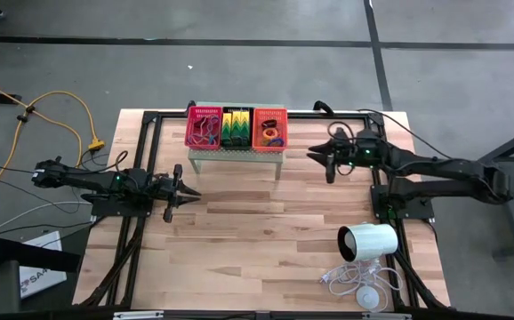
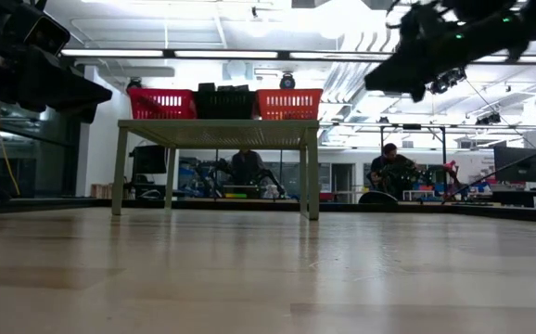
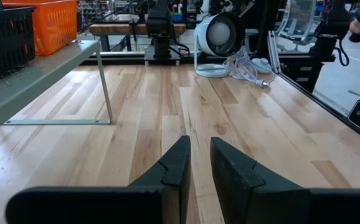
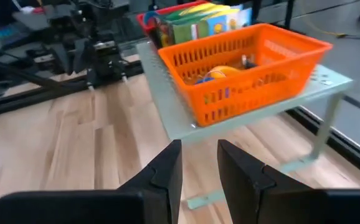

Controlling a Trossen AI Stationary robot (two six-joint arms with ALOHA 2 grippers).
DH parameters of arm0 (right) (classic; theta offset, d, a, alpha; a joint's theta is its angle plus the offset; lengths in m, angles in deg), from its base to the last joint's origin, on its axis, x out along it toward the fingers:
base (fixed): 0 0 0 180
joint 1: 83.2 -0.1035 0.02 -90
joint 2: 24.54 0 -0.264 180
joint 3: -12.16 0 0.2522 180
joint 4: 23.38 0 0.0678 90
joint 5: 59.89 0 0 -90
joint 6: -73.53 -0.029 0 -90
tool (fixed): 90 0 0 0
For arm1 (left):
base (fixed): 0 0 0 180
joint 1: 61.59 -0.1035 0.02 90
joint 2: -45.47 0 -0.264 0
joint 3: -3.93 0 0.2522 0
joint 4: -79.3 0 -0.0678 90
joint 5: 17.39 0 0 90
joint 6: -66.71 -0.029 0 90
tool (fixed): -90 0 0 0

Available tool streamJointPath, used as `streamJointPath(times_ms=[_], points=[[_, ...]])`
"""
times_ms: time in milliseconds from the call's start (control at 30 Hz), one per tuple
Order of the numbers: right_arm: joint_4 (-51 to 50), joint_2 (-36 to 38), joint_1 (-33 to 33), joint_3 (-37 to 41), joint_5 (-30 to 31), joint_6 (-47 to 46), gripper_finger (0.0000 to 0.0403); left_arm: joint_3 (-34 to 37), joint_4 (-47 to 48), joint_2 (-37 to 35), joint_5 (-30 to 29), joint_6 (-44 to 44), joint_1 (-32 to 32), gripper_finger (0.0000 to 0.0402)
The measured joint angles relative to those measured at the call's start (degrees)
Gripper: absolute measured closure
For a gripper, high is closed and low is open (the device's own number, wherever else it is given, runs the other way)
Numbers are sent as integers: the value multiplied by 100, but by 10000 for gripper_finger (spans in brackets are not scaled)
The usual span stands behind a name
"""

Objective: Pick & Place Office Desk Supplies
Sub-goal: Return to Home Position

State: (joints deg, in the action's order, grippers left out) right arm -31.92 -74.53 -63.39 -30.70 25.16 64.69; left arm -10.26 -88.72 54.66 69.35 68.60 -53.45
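Red tray (image 1: 203, 127), black tray (image 1: 236, 127), orange tray (image 1: 269, 129): filled, in a row on stand (image 1: 236, 154) at table's (image 1: 266, 240) far edge; left gripper (image 1: 191, 190) and right gripper (image 1: 314, 153) empty, narrowly parted, clear of stand; placing judged complete, only homing left.

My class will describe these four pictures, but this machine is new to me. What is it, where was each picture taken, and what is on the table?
It is a robot with two dark arms at a wooden table. One picture looks down from above, one looks level across the tabletop, and two come from cameras on the wrists. The left gripper and right gripper hover slightly open, holding nothing. A pale green stand carries a red tray, a black tray and an orange tray of small supplies. A white cylinder lies near the right arm.
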Motion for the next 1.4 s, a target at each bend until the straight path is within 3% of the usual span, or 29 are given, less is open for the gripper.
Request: streamJointPath(times_ms=[767,1100,1400], points=[[-1338,2830,-4,1328,359,-342,313,0,0,0,0,0,0,345],[-2096,3458,-50,1328,361,-486,313,0,0,0,0,0,2,345],[-2160,3573,-598,1493,847,-649,313,0,0,2,0,0,2,345]])
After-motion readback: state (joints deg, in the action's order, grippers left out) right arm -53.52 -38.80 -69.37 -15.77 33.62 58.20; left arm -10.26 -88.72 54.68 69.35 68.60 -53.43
